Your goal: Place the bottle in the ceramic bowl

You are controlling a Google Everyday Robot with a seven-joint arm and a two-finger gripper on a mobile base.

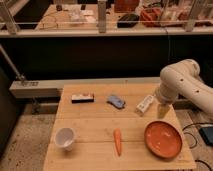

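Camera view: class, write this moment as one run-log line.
gripper: beside bottle | bottle: lying on table | placement: not yet done

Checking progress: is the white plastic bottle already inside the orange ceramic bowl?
No, the white plastic bottle lies on the wooden table, outside the orange ceramic bowl, beside the gripper.

The gripper (162, 111) hangs over the right side of the table (95, 125). The bottle (145, 104) lies just left of it, and the ceramic bowl (163, 139) sits in front of it. Farther left are a carrot (117, 141), a little bag (116, 101), a flat box (82, 98) and a cup (65, 138).
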